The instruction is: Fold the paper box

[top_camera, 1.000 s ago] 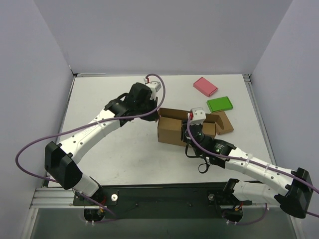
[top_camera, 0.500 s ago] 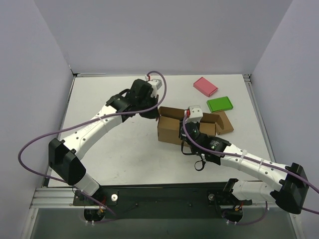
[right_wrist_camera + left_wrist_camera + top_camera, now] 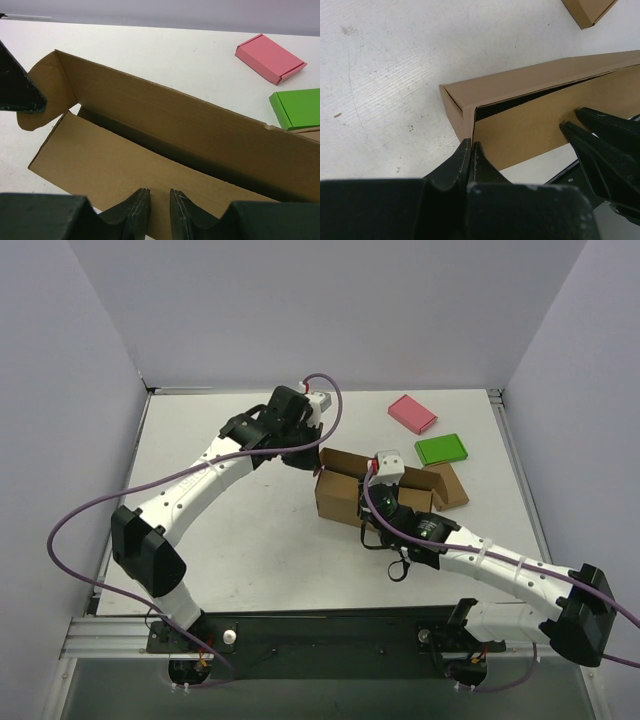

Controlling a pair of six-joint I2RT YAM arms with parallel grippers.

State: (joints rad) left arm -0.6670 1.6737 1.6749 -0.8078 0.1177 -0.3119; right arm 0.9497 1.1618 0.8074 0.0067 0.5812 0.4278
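Observation:
The paper box (image 3: 343, 492) is a long brown cardboard trough mid-table, with its near flap leaning inward. My left gripper (image 3: 306, 461) is at the box's left end. In the left wrist view that gripper (image 3: 471, 145) is shut, its tips touching the corner of the box (image 3: 530, 95). My right gripper (image 3: 372, 503) is at the box's near side. In the right wrist view its jaws (image 3: 159, 192) stand slightly apart against the near flap (image 3: 110, 165), with nothing between them. A rounded tab (image 3: 45, 95) sticks up at the box's left end.
A pink block (image 3: 412, 413) and a green block (image 3: 441, 449) lie at the back right. A small brown block (image 3: 449, 486) sits just right of the box. Grey walls close in the table on three sides.
The left arm has shifted a little, keeping its shut gripper at the box's left end. The right gripper has shifted a little left along the near flap and narrowed slightly.

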